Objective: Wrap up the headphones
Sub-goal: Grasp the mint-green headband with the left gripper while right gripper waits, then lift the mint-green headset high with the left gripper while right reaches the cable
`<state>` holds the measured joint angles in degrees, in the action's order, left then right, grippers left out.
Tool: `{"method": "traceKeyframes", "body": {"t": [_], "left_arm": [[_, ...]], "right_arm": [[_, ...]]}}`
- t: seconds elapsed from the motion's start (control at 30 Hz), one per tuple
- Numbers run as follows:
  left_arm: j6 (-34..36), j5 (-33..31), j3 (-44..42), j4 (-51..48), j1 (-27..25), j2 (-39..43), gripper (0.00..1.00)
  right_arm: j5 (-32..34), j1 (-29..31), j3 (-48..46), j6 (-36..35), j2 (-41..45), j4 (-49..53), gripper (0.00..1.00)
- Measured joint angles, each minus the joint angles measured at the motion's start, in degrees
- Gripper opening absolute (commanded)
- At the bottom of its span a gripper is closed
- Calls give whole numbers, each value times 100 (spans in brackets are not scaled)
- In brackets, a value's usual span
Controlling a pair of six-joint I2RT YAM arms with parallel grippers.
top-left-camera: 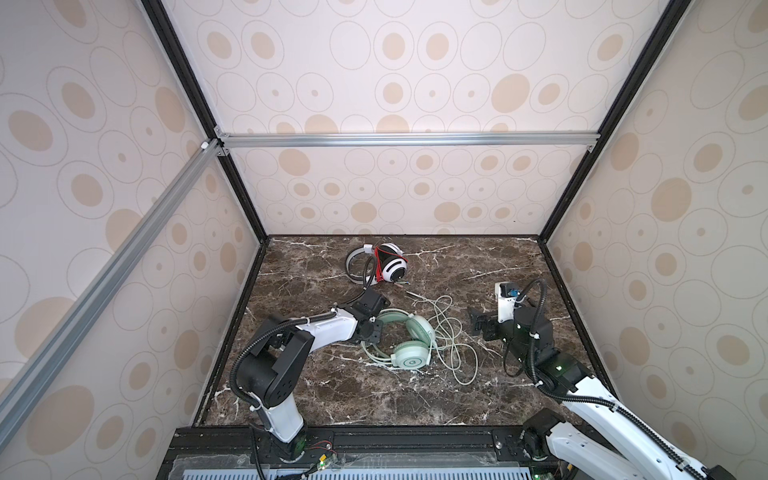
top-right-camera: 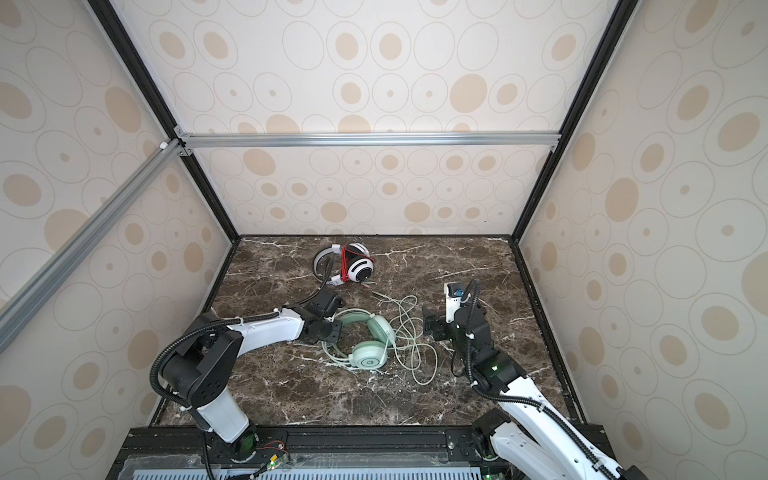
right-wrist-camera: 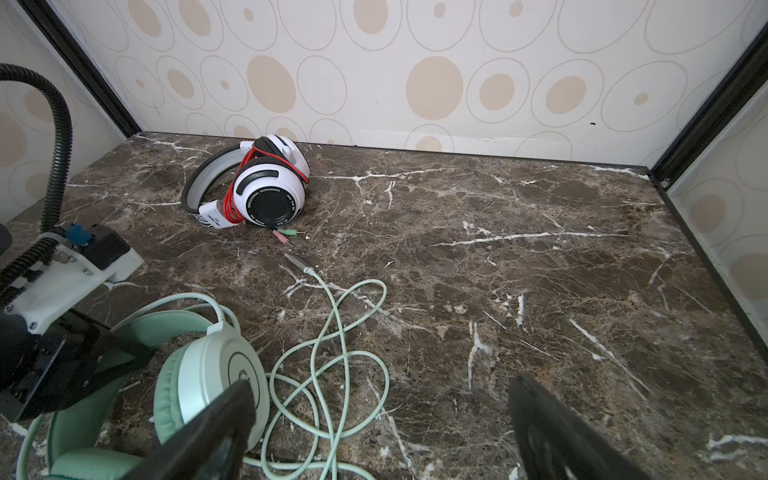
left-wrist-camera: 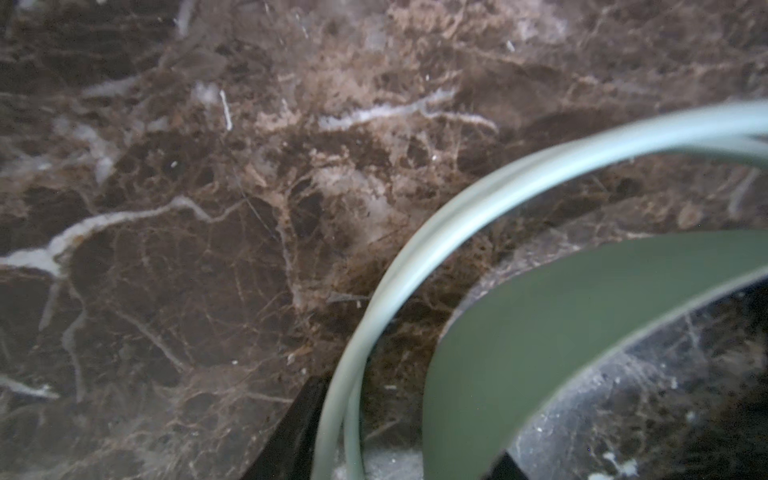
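Left gripper (top-left-camera: 371,333), jaws narrowed, clamps the mint-green headset (top-left-camera: 411,358) at table centre. Only the left wrist view shows its headband (left-wrist-camera: 561,332) and hoop wires (left-wrist-camera: 415,257) filling the gap between the fingers. The white headset (top-left-camera: 388,264), red cord wound on, lies near the rear wall: two headsets. The loose green cord (top-left-camera: 455,349) sprawls rightward. Right gripper (top-left-camera: 477,323) hovers spread wide, empty. Open marble table (top-left-camera: 519,270) runs to the right edge.
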<state>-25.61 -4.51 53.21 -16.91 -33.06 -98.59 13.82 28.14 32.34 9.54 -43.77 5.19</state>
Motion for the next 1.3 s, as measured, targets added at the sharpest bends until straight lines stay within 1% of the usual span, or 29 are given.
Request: {"method": "traceKeyframes", "body": {"t": [0.03, 0.17, 0.3, 0.43, 0.57, 0.67, 0.83, 0.93, 1.1, 1.3], "left_arm": [[15, -24, 4, 20, 2, -11, 27], [11, -72, 15, 52, 31, -22, 15], [44, -131, 50, -90, 48, 20, 0], [105, -251, 188, -487, 48, 236, 0], [385, -505, 673, -1043, 48, 763, 0], [649, -734, 1283, -1565, 50, 1126, 0], [1003, -957, 2588, -2214, 55, 1526, 0], [1196, -988, 3268, -2542, 55, 1668, 0], [1419, -876, 4028, -2889, 55, 1738, 0], [1523, -820, 4527, -3213, 55, 1644, 0]], "right_arm": [[13, 0, 0, -2, 2, 7, 98], [57, 0, 0, -22, 48, 33, 98], [74, 0, 0, -61, 74, 37, 100], [-83, 0, 0, -66, 72, 74, 100], [-501, 0, -177, -81, 258, -39, 100], [-905, 0, -505, -109, 645, -273, 100], [-1799, -4, -1060, -225, 1274, -896, 100], [-2291, -4, -1185, -310, 1405, -1233, 100], [-3101, -4, -1182, -341, 1106, -1915, 100], [-4242, -4, -905, -356, 125, -2256, 100]]}}
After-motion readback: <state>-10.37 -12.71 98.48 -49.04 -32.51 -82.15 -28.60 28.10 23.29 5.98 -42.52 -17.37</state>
